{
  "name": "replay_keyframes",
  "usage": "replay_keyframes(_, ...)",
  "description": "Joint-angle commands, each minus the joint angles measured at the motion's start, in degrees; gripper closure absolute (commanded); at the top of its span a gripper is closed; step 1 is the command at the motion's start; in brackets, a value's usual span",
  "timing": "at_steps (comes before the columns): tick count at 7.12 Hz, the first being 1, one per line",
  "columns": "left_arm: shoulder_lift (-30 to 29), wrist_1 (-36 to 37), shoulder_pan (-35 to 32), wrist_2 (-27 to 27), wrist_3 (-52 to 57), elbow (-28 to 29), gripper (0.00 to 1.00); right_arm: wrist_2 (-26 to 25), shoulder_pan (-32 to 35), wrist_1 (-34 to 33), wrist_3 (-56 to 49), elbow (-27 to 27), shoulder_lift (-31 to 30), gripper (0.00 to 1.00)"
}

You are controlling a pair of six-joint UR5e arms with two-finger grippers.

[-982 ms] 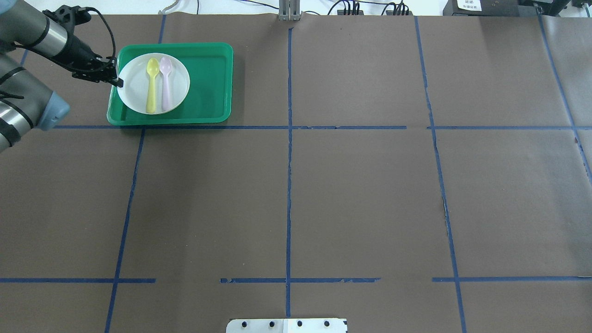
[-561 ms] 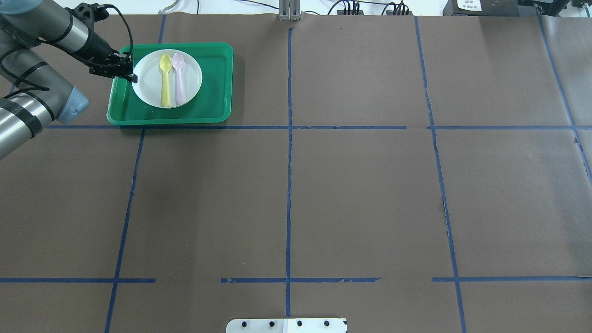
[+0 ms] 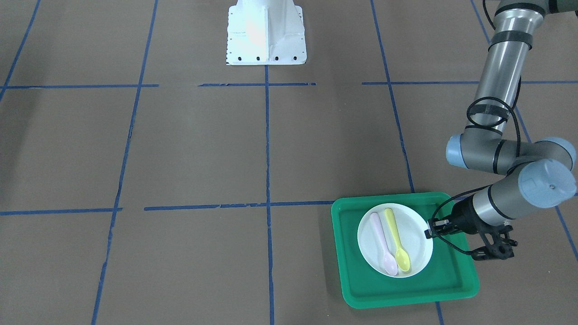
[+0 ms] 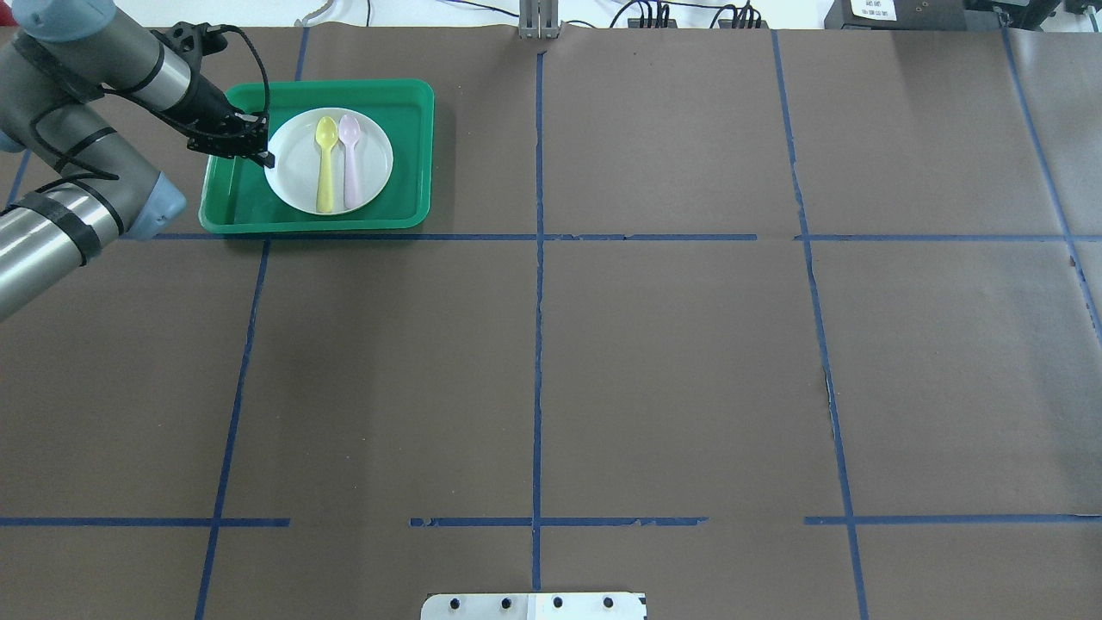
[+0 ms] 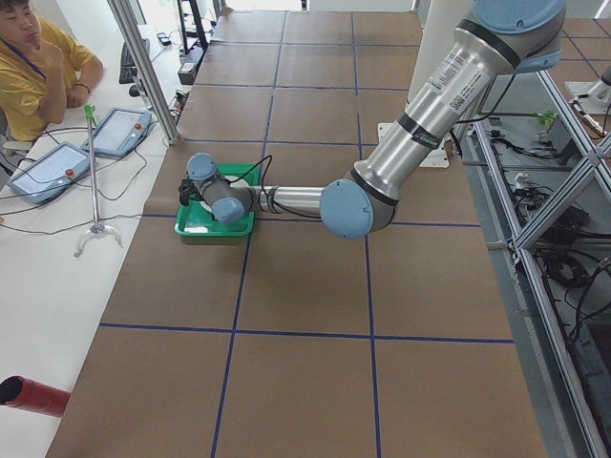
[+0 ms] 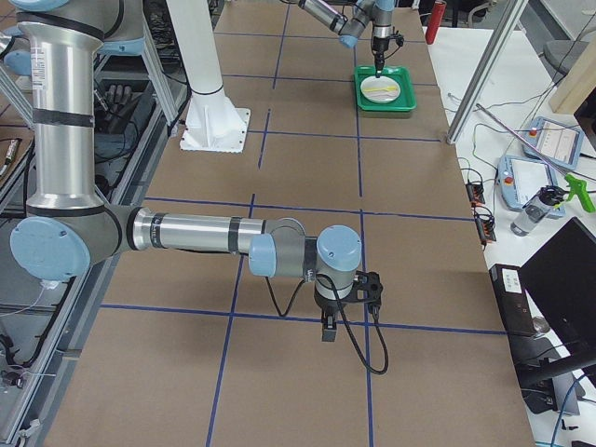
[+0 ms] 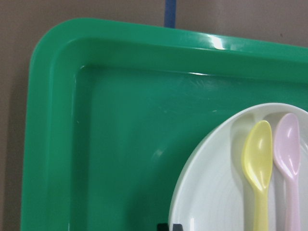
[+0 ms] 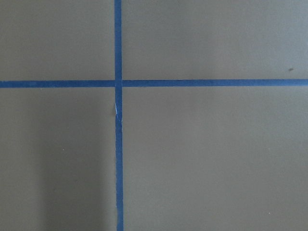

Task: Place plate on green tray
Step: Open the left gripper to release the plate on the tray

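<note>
Since the earlier frames, the plate (image 4: 291,168) had been carried further in over the green tray (image 4: 405,155), from above its left rim towards the recessed centre, and the left gripper (image 4: 263,155) had been brought along with it. The plate was seen inside the tray's raised rim, nearer the right side than the left; whether it rested on the tray floor could not be told. Its left edge was pinched between the fingers of the left gripper, which were clamped on the rim. A yellow spoon (image 4: 325,164) and a pink spoon (image 4: 350,164) were laid side by side on the plate, bowls pointing away from the robot. The right gripper (image 6: 328,328) was held well above the table (image 6: 279,391), well apart from the tray, near a crossing of blue tape (image 8: 118,83); whether it was released or clenched could not be told.
</note>
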Motion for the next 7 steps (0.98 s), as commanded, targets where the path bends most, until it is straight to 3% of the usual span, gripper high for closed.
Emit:
replay_keyframes(1, 3.9, 0.8, -3.5, -0.2, -4.7, -6.9, 0.00, 0.0, 0.0, 0.0, 0.0, 0.0, 0.0, 0.00)
replay_keyframes(3, 13.2, 11.9, -8.7, -4.4, -2.4, -23.3, 0.00, 0.0, 0.0, 0.0, 0.0, 0.0, 0.0, 0.00)
replay_keyframes(4, 16.7, 18.0, -11.6, -4.5, 5.3, -29.2, 0.00, 0.0, 0.0, 0.0, 0.0, 0.0, 0.0, 0.00)
replay_keyframes(6, 29.2, 33.9, -20.1, -3.9, 28.9, -42.2, 0.00, 0.0, 0.0, 0.0, 0.0, 0.0, 0.0, 0.00)
replay_keyframes(7, 35.5, 35.9, -24.1, -3.8, 38.7, -45.3, 0.00, 0.0, 0.0, 0.0, 0.0, 0.0, 0.0, 0.00)
